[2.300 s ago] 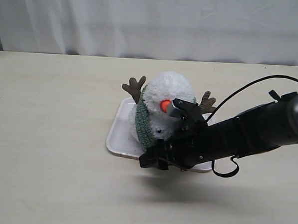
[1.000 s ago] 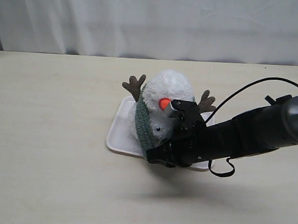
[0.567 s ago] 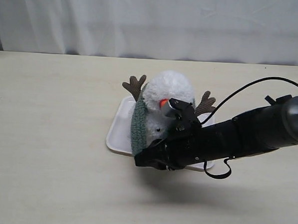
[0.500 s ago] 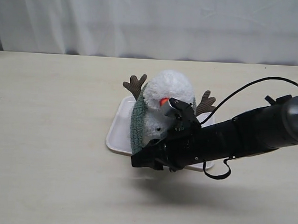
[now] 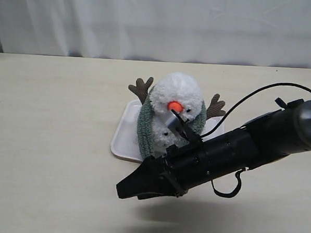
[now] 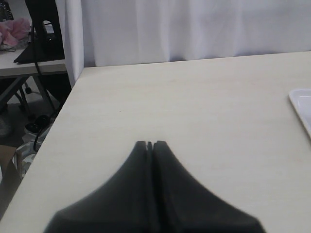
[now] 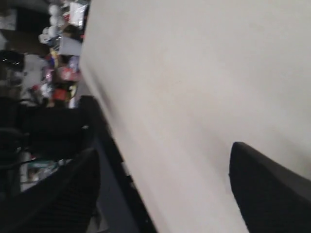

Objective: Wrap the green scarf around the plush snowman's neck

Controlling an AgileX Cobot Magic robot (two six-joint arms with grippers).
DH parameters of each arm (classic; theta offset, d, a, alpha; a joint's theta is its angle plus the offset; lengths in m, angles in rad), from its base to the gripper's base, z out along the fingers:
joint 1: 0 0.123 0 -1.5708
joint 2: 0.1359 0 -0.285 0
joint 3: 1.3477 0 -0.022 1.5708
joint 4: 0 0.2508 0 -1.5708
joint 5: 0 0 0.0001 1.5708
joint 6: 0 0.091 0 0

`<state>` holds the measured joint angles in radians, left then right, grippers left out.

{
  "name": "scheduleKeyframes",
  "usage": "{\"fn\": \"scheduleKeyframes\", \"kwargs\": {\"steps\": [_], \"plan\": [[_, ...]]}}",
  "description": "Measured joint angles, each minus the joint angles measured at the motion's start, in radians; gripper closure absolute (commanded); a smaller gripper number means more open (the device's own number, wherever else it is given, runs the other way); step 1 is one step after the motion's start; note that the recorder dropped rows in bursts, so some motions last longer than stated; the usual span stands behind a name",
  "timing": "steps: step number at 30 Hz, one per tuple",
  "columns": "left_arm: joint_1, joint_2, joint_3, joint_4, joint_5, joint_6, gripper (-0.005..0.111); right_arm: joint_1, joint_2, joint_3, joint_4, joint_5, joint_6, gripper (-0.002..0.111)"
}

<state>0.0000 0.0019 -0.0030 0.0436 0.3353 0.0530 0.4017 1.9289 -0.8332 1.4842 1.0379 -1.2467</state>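
A pale, cream-coloured table [image 5: 50, 142] with a faint wood grain fills the scene, matte and flat right to its far edge. One thing lies directly on it: a white rectangular tray [image 5: 124, 138] with rounded corners and a low raised rim, set flat near the middle, a little towards the far edge. The left wrist view shows the table's side edge, and one corner of the tray.

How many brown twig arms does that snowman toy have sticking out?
2. One twig arm sticks up on the exterior view's left of the plush snowman; the second twig arm shows on its right, just above the black robot arm. None appears hidden.
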Motion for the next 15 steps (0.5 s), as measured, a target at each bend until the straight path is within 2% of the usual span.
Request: {"fn": "scheduleKeyframes", "kwargs": {"steps": [4,6,11,15], "plan": [[0.000,0.000,0.000,0.000,0.000,0.000,0.107,0.000,0.000,-0.002,-0.002,0.138,-0.030,0.040],[0.000,0.000,0.000,0.000,0.000,0.000,0.107,0.000,0.000,-0.002,-0.002,0.157,-0.049,0.046],[0.000,0.000,0.000,0.000,0.000,0.000,0.107,0.000,-0.018,-0.002,-0.002,0.161,-0.083,0.070],[0.000,0.000,0.000,0.000,0.000,0.000,0.107,0.000,-0.063,-0.002,-0.002,0.161,-0.163,0.083]]}}
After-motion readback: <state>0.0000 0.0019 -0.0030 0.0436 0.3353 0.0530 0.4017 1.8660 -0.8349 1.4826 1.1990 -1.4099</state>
